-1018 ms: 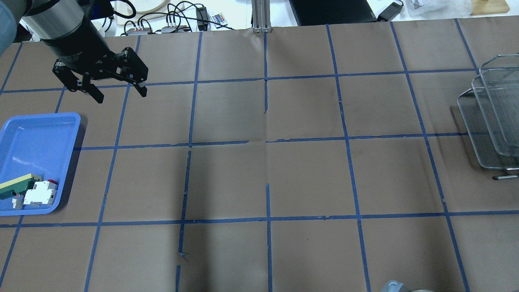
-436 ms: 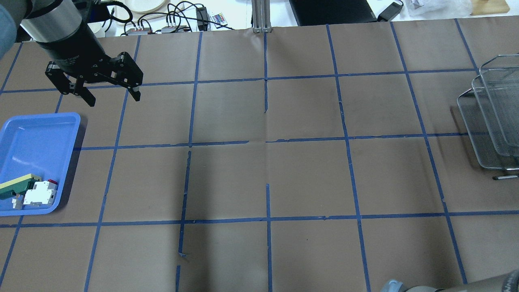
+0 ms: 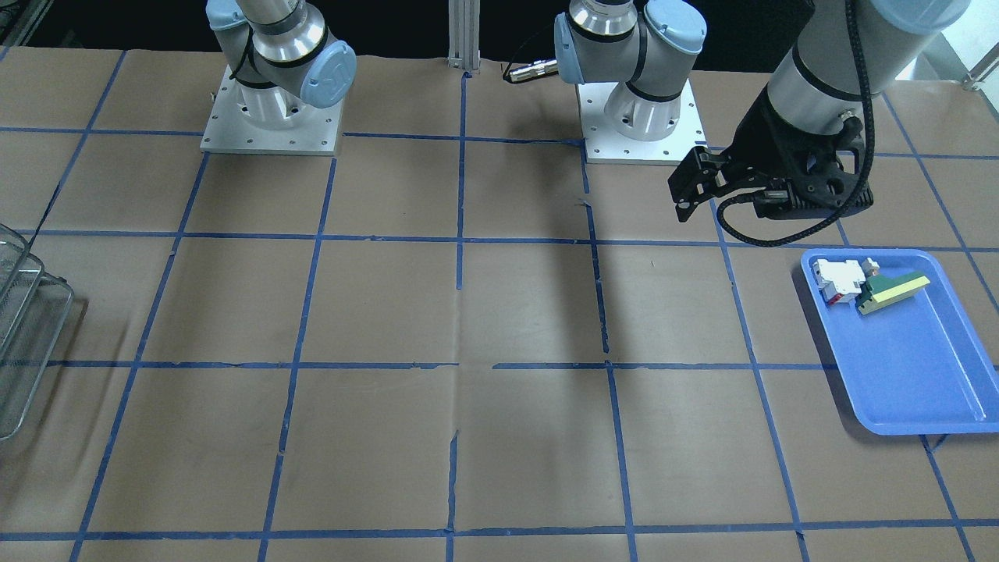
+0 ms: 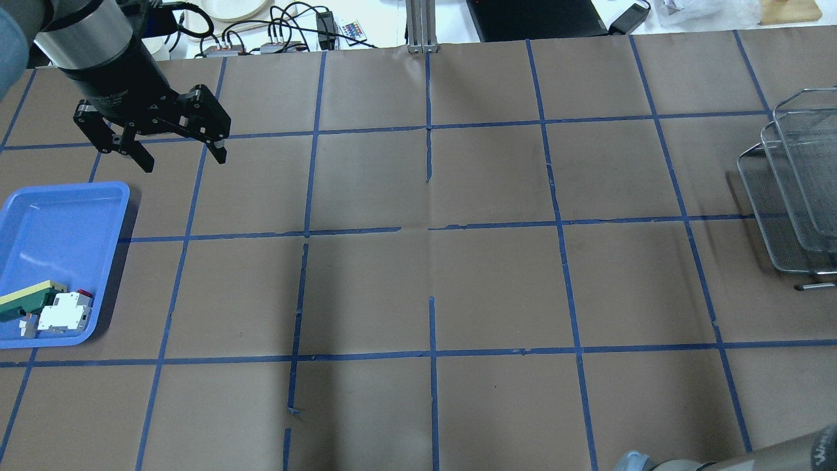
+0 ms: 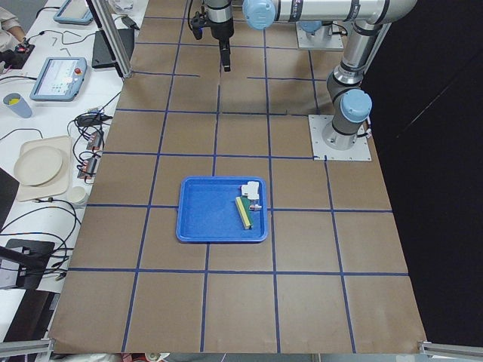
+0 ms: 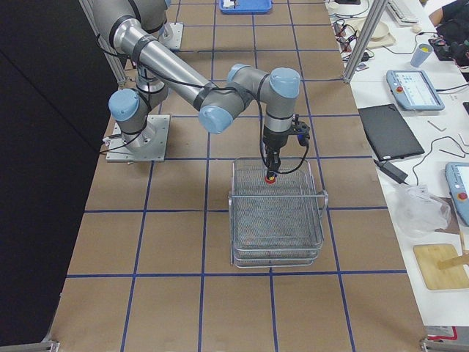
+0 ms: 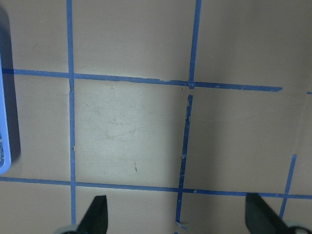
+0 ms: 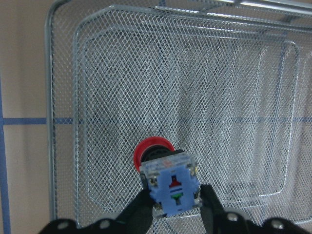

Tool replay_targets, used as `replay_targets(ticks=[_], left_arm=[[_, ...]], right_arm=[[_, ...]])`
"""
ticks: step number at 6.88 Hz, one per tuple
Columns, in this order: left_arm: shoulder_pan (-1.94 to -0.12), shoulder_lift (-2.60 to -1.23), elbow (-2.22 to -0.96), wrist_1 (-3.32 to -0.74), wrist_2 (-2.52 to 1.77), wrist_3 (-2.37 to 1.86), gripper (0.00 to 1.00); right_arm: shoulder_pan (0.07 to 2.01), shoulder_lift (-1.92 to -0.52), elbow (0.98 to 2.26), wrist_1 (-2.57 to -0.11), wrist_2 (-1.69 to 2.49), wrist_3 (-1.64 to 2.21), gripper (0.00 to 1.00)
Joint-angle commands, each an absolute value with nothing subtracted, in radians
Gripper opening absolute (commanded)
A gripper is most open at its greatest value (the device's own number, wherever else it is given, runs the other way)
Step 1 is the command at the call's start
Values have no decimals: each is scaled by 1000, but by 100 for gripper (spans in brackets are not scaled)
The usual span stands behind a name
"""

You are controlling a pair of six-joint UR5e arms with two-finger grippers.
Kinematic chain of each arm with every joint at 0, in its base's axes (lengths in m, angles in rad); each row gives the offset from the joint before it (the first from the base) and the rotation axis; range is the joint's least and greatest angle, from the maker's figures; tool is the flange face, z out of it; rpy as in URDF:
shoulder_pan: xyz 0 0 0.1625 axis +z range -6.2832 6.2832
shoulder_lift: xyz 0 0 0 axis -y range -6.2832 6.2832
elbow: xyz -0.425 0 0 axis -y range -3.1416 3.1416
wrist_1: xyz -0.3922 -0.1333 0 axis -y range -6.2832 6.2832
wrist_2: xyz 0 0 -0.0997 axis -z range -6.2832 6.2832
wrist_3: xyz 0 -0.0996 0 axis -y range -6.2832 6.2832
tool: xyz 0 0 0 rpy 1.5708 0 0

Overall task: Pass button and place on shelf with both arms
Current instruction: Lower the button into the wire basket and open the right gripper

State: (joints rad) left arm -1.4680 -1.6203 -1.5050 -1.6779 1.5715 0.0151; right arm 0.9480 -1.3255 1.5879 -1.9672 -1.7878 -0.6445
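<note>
The button (image 8: 153,147), with a red cap and a blue-backed body, sits between the fingers (image 8: 140,208) of my right gripper (image 8: 170,201). It is held above the mesh of the silver wire shelf (image 8: 195,83). In the exterior right view the right gripper (image 6: 270,169) holds the button (image 6: 270,177) over the shelf's (image 6: 278,220) far end. The shelf also shows in the overhead view (image 4: 794,183). My left gripper (image 4: 183,161) is open and empty, above the table beyond the blue tray (image 4: 59,222). In the left wrist view it (image 7: 178,217) shows only bare table between its fingertips.
The blue tray holds a white-and-red switch block (image 4: 65,311) and a green-and-yellow flat piece (image 4: 29,297) in its near corner. Cables and devices lie beyond the table's far edge (image 4: 288,29). The right arm's elbow (image 4: 785,454) shows at the bottom right of the overhead view.
My left gripper has moved a little to the left and then stopped, still open. The right arm's elbow has come further into the overhead view at the bottom right.
</note>
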Motion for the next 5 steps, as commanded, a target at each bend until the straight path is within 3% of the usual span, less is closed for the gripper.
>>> replay_targets(ticks=[1, 5], left_arm=[[-1468, -1615, -1512, -1675, 1575, 15, 100], [-1468, -1626, -1508, -1672, 1572, 11, 100]], right_arm=[[948, -1338, 1589, -1930, -1790, -641, 99], [954, -1544, 1600, -1619, -1786, -609, 99]])
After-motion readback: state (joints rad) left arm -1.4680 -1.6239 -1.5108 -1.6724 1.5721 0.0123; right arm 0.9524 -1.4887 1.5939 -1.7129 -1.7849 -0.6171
